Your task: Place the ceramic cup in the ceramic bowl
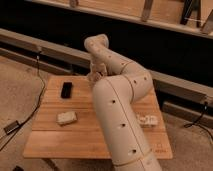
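My gripper [95, 74] hangs at the far edge of the wooden table [50, 137], behind my big white arm [117, 115], which fills the middle of the view. A small pale shape right at the gripper may be the ceramic cup [92, 77]; I cannot tell whether it is held. The dark maroon ceramic bowl is not in view and may be hidden behind the arm.
A flat black phone [66, 90] lies at the table's far left. A pale blocky item [66, 118] lies left of the arm. A white labelled item [147, 120] lies to its right. A rail runs behind the table and cables lie on the floor.
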### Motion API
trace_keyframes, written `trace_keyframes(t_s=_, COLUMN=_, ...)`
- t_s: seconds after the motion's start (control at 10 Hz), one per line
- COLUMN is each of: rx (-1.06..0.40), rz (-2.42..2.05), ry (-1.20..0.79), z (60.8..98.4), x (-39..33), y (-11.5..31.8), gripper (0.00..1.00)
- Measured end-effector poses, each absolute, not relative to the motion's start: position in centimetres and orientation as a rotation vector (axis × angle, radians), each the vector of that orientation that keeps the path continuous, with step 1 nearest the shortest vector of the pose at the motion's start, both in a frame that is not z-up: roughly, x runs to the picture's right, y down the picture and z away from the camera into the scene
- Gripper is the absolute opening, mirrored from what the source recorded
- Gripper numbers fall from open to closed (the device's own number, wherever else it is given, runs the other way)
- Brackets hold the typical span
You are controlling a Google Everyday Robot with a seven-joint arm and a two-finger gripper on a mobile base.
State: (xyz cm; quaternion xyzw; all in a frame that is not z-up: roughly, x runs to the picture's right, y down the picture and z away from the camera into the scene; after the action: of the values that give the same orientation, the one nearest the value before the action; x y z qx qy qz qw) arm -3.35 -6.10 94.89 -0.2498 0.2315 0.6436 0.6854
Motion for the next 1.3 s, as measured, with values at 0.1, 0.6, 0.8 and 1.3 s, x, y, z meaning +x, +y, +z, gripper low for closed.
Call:
trace_keyframes(t_s=0.1, rx=-0.557, rz=1.441, ry=0.511, z=95.1, x=-3.5, y=-6.2, gripper=0.30)
trace_keyframes(t_s=0.6, rx=-0.549, rz=1.433, ry=0.478, z=95.9, x=-4.0, y=-6.6, gripper=0.00)
trace_keyframes(t_s=0.8, rx=-0.546, rz=1.435, ry=0.467, z=95.7, x=-4.3, y=-6.8, gripper=0.00)
trace_keyframes(t_s=1.3, rx=-0.512, rz=1.455, ry=0.434, z=93.5, x=-4.2, y=-8.8, gripper=0.00)
